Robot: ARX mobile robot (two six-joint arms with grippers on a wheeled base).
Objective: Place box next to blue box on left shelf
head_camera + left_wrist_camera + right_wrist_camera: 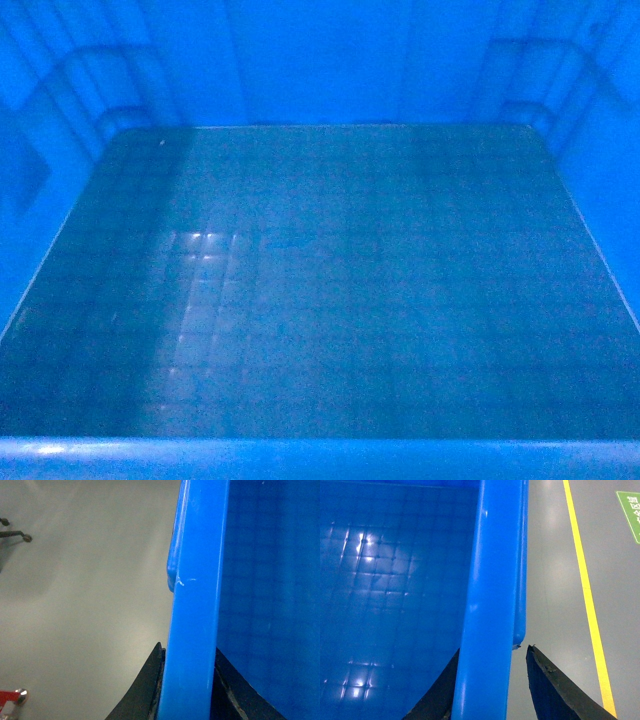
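Transport step: left gripper and right gripper each pinch 1 rim of the box. Next: locate left shelf.

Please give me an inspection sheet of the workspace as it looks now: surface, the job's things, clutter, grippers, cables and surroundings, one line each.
Surface: no table or shelf seen; grey floor lies below the box in both wrist views.
Job's things: the box fills the head view; inside is empty, grid floor with light glare. The blue box and left shelf are not in view.
Clutter: nothing seen inside the box.
Grippers: left gripper straddles the left rim, fingers against both sides; right gripper straddles the right rim, outer finger showing a small gap.
Cables: nothing seen.
Surroundings: yellow floor line, green floor sign, small red part, dark metal rods.
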